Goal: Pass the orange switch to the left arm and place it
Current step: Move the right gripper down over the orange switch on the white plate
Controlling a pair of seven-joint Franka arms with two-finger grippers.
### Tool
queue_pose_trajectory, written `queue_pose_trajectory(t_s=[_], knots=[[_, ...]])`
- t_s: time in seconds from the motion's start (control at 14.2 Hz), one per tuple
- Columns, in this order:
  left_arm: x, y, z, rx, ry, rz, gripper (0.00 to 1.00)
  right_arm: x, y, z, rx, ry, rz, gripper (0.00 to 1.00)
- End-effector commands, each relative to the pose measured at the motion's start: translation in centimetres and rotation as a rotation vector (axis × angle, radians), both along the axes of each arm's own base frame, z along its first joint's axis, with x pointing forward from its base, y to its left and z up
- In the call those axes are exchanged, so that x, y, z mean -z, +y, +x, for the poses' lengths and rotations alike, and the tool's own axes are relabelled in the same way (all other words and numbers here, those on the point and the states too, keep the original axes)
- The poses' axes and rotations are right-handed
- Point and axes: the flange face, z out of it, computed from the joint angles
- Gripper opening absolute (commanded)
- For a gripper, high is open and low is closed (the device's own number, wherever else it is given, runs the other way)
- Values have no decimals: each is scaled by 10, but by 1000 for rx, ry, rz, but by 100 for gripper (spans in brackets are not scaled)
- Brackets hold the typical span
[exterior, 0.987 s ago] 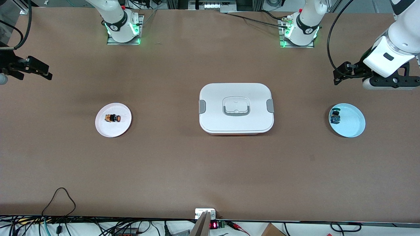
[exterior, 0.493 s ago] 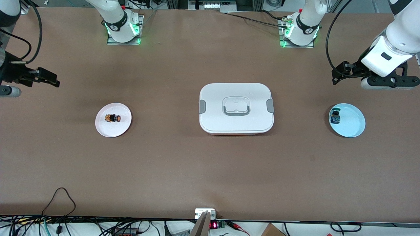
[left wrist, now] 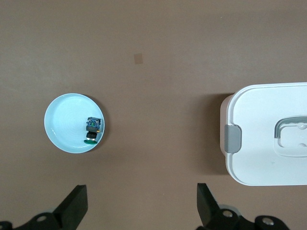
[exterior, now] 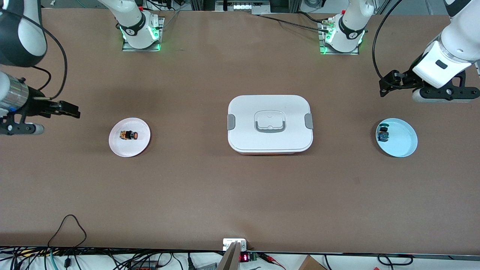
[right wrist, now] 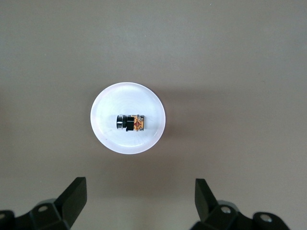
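The orange switch (exterior: 129, 135) lies on its side on a small white plate (exterior: 127, 149) toward the right arm's end of the table. In the right wrist view the switch (right wrist: 130, 123) rests in the middle of the plate (right wrist: 127, 96). My right gripper (exterior: 71, 109) is open and empty over bare table beside that plate, and its jaws (right wrist: 140, 187) stand wide apart. The white lidded box (exterior: 270, 123) stands at the table's middle. My left gripper (exterior: 388, 84) is open and empty (left wrist: 141, 189) over bare table close to a blue plate.
The light blue plate (exterior: 404, 144) toward the left arm's end holds a blue-green switch (exterior: 383, 134). Both show in the left wrist view, the plate (left wrist: 64, 120) and the switch (left wrist: 92, 129), along with one end of the box (left wrist: 268, 143). Cables lie along the table's near edge.
My right gripper has moved in from the table's end toward the white plate with the orange switch. My left gripper shifted slightly early on, then stayed still.
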Motion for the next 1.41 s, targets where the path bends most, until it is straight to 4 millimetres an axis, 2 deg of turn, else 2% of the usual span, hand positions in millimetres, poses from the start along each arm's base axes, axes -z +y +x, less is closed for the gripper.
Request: queue_pose_trajectory(t_s=[0.0,0.28,0.56,0.63,0.85,1.13,1.34], knots=[[-5,-3,2,1,6,-6,100,28,7,14,6,1,-7,100],[-5,-3,2,1,6,-6,100,94,11,9,-3,-22,-11,100],[-5,-3,2,1,6,-6,100,144,11,-7,-5,-48,-10,100],[-5,-3,2,1,6,-6,100,157,17,-11,-16,-59,-11,100],[-5,-3,2,1,6,-6,100,182,39,-17,-54,-61,-13,100],[-5,-3,2,1,6,-6,100,216,42,-19,-62,-50,-20,100],[-5,-3,2,1,6,-6,100,233,45,-20,-74,-31,-22,100]])
